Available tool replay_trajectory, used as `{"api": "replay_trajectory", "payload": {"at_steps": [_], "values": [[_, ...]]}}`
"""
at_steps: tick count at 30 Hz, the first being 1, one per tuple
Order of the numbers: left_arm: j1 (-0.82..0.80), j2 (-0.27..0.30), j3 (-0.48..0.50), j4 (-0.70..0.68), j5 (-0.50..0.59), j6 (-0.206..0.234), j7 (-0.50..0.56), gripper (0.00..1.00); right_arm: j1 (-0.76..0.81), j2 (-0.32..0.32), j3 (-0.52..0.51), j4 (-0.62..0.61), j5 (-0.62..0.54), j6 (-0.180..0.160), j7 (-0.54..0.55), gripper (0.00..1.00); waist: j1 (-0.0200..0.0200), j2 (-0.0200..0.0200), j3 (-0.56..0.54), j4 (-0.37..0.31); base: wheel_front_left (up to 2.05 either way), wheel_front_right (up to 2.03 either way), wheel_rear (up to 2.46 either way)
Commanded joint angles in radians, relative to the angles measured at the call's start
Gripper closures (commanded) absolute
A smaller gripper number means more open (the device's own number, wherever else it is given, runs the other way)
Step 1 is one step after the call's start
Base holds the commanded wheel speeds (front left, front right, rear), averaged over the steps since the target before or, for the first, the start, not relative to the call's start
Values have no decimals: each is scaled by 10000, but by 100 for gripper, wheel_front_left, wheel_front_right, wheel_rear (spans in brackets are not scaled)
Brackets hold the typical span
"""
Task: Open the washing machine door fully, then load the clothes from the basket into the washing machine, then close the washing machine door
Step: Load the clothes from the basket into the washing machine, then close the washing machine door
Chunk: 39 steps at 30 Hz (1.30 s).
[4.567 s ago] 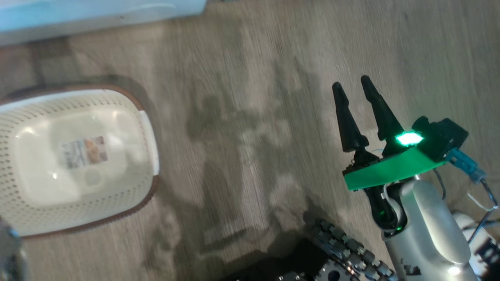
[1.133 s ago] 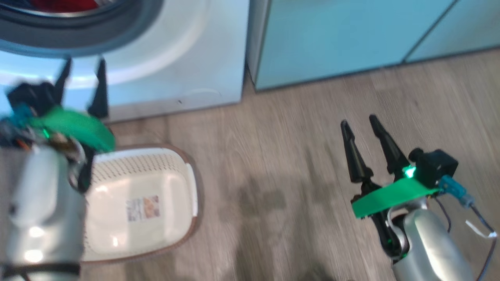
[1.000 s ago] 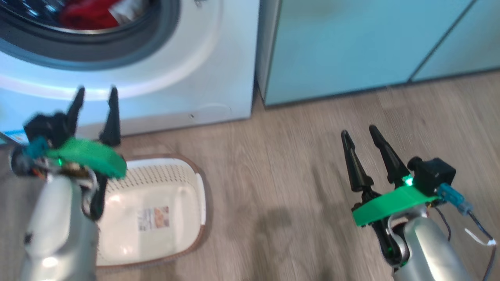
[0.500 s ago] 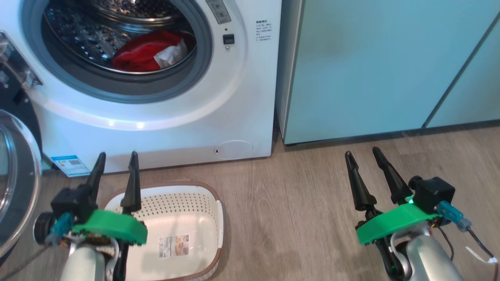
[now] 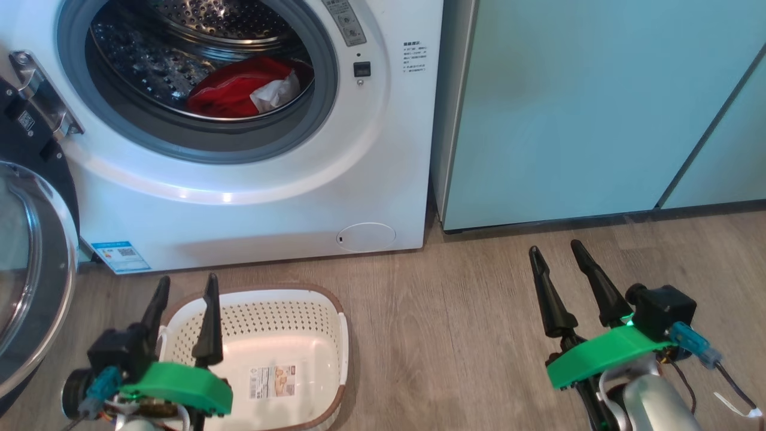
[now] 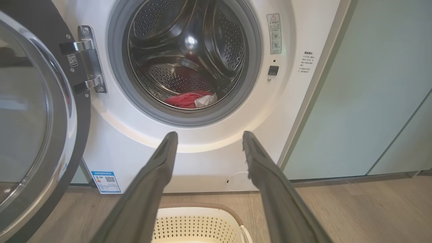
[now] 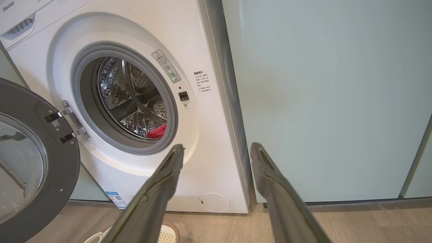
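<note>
Left gripper (image 5: 187,278) is seen spread apart, nothing held, by the left rim of the basket (image 5: 281,308); right gripper (image 5: 554,245) is likewise parted and empty over the floor (image 5: 449,335). The clothes (image 5: 236,93) are lodged in the drum (image 5: 155,54) of the washing machine (image 5: 269,197), and the washing machine door (image 5: 36,269) is swung open leftward.

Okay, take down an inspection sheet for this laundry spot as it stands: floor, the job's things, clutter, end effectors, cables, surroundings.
Surface: wood-look floor.
Job's things: washing machine door swung open to the left; clothes lie inside the washing machine; basket on the floor in front, holding just its sticker.
Clutter: nothing seen.
End effectors: left end effector open, by the basket's left edge; right end effector open above the floor, holding nothing.
Cables: blue plug and loose wires at the right wrist.
Surroundings: pale teal cabinets right of the washing machine.
</note>
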Motion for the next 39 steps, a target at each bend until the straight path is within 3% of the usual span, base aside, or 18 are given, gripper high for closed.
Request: {"api": "replay_trajectory", "payload": {"at_steps": [1, 14, 39], "values": [[-185, 31, 240, -397, -17, 71, -49, 0, -234, -14, 256, -371, -89, 0, -92, 0, 1, -1, 5, 4, 0, 0, 0], [-50, 29, -176, -740, -81, 443, -49, 0, -263, -14, 249, -369, -133, 0, -92, 0, 1, -1, 75, 111, 0, 0, 0], [-166, 28, -250, -615, -113, 354, -49, 0, -300, -14, 280, -342, -26, 0, -92, 0, 1, -1, 93, 156, 0, 0, 0]]}}
